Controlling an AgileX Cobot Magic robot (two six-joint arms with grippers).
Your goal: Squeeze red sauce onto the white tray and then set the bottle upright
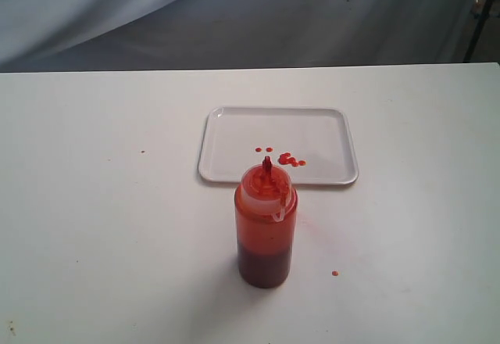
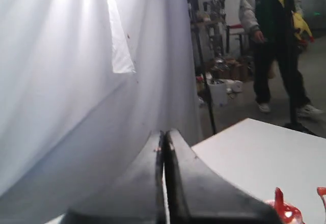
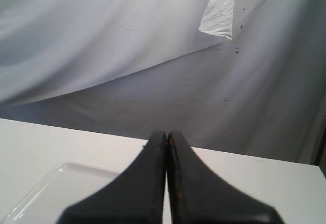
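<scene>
The 2 steps look done: red sauce dots the white tray, the bottle stands upright on the table just beside it, and the left hand and right hand are pressed closed, empty.

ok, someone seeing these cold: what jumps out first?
The bottle, red-orange and upright near the middle of the table, just nearer the camera than the white tray. Next, the red sauce: a cluster of drops on the tray's near side, plus one stray drop on the table to the bottle's right in the exterior view. The left gripper and right gripper are shut and empty.
</scene>
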